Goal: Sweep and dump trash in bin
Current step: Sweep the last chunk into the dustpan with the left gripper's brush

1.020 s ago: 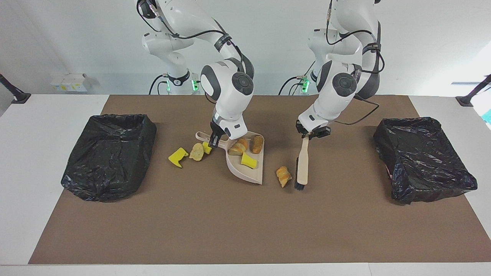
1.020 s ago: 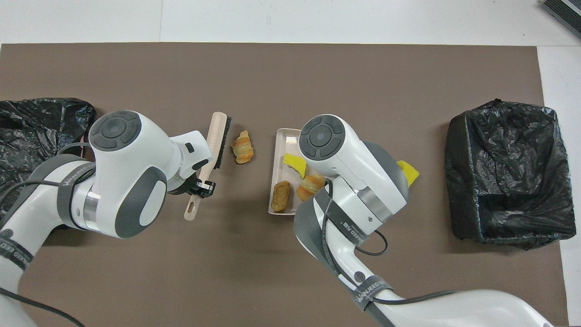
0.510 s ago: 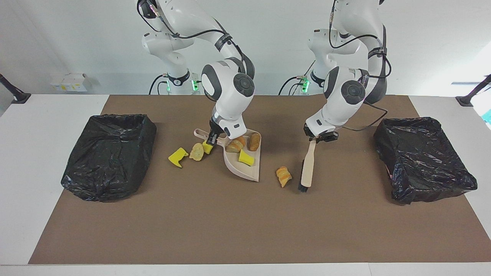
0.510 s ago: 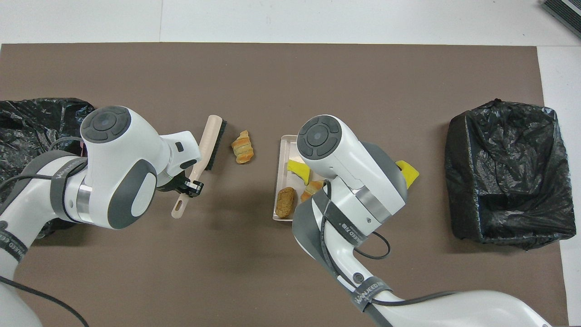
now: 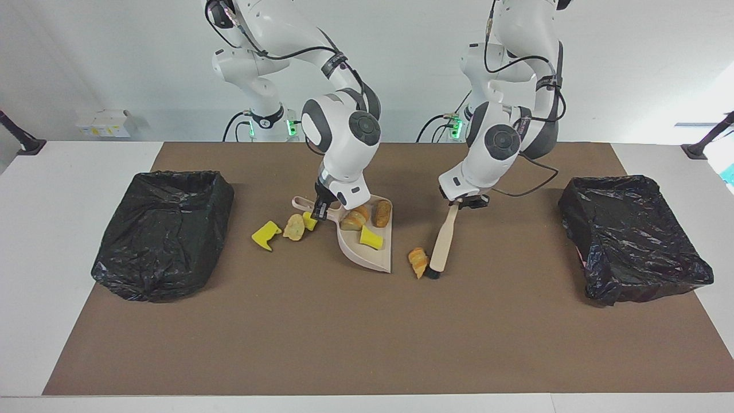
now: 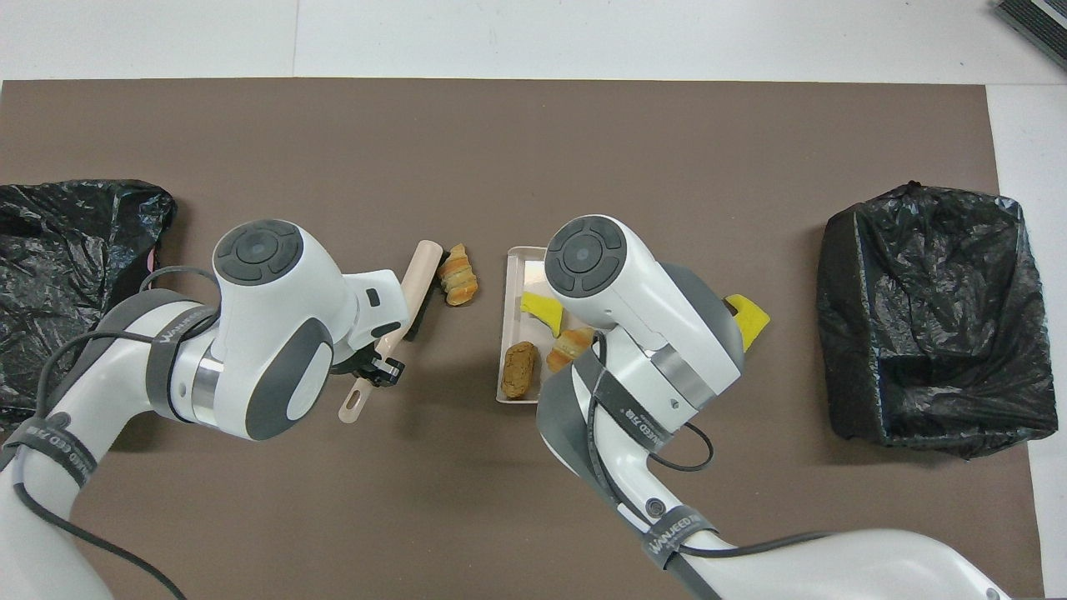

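Seven pieces of trash are lying about mid-tabletop. Three are sitting in the dustpan (image 5: 373, 252): two bread lumps (image 5: 354, 218) (image 5: 381, 213) and a yellow chunk (image 5: 370, 238). One croissant piece (image 5: 418, 261) is lying on the brown mat (image 5: 344, 332), just beside the pan's open edge and touching the brush bristles (image 5: 433, 274). Three more, a yellow chunk (image 5: 265, 236), a tan lump (image 5: 295, 227) and a small yellow bit (image 5: 309, 221), are lying beside the pan handle (image 5: 304, 205), toward the right arm's end.

Right tool (image 5: 319, 211) is clamping narrow on the pan handle.

Left tool (image 5: 462, 202) is clamping narrow on the brush (image 5: 442, 244) handle, brush slanting down to the mat.

Two black-lined bins (image 5: 163, 232) (image 5: 633, 235) are sitting one at each end of the mat.
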Available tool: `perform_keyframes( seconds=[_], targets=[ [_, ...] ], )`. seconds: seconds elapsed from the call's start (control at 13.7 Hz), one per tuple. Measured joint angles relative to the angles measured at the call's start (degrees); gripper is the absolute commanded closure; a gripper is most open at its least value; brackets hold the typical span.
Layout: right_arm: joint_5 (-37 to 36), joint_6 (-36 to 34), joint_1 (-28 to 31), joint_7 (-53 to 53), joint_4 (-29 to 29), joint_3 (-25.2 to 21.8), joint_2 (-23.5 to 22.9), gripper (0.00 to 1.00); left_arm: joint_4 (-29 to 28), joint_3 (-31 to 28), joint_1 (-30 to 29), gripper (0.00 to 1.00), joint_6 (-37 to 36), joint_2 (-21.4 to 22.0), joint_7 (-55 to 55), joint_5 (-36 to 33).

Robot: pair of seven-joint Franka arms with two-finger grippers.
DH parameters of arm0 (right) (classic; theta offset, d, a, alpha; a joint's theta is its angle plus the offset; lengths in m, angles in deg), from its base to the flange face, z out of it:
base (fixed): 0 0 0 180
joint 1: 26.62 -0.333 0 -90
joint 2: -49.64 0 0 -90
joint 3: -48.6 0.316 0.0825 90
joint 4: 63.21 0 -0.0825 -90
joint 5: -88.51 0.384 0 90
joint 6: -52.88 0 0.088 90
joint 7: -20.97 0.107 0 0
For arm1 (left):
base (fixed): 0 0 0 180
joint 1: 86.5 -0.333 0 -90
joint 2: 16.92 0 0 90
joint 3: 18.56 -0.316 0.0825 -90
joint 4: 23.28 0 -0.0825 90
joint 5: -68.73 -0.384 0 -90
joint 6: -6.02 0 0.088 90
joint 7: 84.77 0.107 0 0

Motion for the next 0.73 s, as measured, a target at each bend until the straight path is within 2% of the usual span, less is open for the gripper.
perform_keyframes(
  seconds=[0.73],
  targets=[
    [1.6, 9.4, 0.5, -0.8, -4.2, -0.3, 0.1, 1.0, -3.2, 0.2, 8.6, 1.0, 0.0, 3.2, -4.0, 3.3]
  ],
)
